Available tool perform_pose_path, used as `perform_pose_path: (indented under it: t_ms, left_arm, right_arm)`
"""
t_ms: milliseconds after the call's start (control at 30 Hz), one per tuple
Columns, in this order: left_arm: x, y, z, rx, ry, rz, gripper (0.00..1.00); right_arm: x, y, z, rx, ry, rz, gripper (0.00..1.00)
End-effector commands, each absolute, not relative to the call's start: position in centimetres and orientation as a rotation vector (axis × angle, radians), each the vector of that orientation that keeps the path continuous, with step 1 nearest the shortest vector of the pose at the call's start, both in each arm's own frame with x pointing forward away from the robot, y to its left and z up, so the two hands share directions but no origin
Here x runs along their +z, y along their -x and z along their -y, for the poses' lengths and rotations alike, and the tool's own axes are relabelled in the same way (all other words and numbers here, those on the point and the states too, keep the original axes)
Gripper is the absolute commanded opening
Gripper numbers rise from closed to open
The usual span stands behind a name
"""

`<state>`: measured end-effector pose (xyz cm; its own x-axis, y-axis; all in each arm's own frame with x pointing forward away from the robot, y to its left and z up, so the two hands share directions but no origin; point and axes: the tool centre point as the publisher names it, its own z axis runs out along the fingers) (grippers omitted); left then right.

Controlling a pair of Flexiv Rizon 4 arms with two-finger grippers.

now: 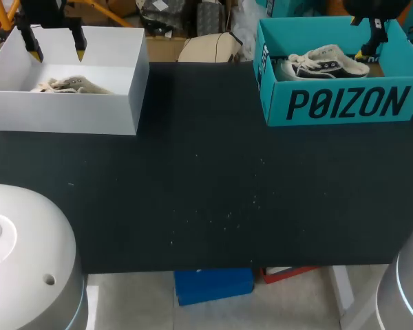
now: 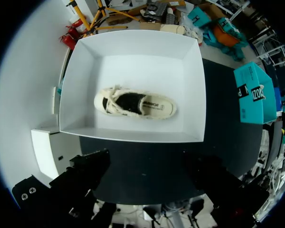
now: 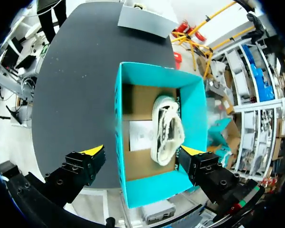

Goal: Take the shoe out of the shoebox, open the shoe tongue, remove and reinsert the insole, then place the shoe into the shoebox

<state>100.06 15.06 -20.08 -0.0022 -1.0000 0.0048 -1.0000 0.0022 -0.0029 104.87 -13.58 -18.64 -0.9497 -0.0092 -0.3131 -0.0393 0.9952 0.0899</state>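
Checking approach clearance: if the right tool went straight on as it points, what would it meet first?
Likely the shoe lying in the teal shoebox; the right tool hangs open above it, depth unclear.

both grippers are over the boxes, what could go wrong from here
1. The right gripper is open well above the teal shoebox; lowering straight down may clip a wall.
2. The dark-sided shoe inside lies close to one side wall, leaving little finger room.
3. In the white shoebox, the left gripper might catch only the loose laces of the cream shoe.
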Motion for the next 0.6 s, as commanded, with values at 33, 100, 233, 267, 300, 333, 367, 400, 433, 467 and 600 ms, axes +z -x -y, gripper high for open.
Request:
perform_pose_path:
  t_ms: [33,100,233,267,300,333,367,400,433,467,600]
  left_arm:
    - [-20.1,-100.0,-15.1,0.005,-2.219,2.223,1.00]
    - [-20.1,-100.0,-15.1,0.005,-2.219,2.223,1.00]
    - [-20.1,-100.0,-15.1,0.005,-2.219,2.223,1.00]
    - [-20.1,-100.0,-15.1,0.005,-2.219,2.223,1.00]
    - [-20.1,-100.0,-15.1,0.005,-2.219,2.223,1.00]
    - [-20.1,-100.0,-15.1,0.005,-2.219,2.223,1.00]
    - [-20.1,-100.0,-15.1,0.005,-2.219,2.223,1.00]
    - [-20.1,-100.0,-15.1,0.005,-2.219,2.223,1.00]
    - [-20.1,-100.0,-15.1,0.005,-2.219,2.223,1.00]
    - [-20.1,-100.0,-15.1,0.005,-2.219,2.223,1.00]
    - [-20.1,-100.0,-15.1,0.005,-2.219,2.223,1.00]
  right_arm:
    - [-19.0,-108.3,13.8,0.103,0.160,-2.925,1.00]
    - [-19.2,-109.0,13.9,0.070,0.177,-2.936,1.00]
    - [-20.0,-110.1,13.7,0.025,0.188,-2.950,1.00]
    - [-20.2,-110.3,13.6,0.020,0.184,-2.952,1.00]
    - [-20.4,-110.5,13.5,0.010,0.177,-2.955,1.00]
    - [-20.7,-110.7,13.4,0.006,0.176,-2.956,1.00]
    - [-20.9,-110.8,13.3,0.005,0.175,-2.957,1.00]
    - [-21.2,-111.0,13.1,0.002,0.172,-2.962,1.00]
    - [-21.5,-111.1,13.0,-0.002,0.168,-2.966,1.00]
    - [-21.9,-111.2,12.9,-0.004,0.161,-2.970,1.00]
    - [-23.5,-111.5,13.0,-0.016,0.121,-2.970,1.00]
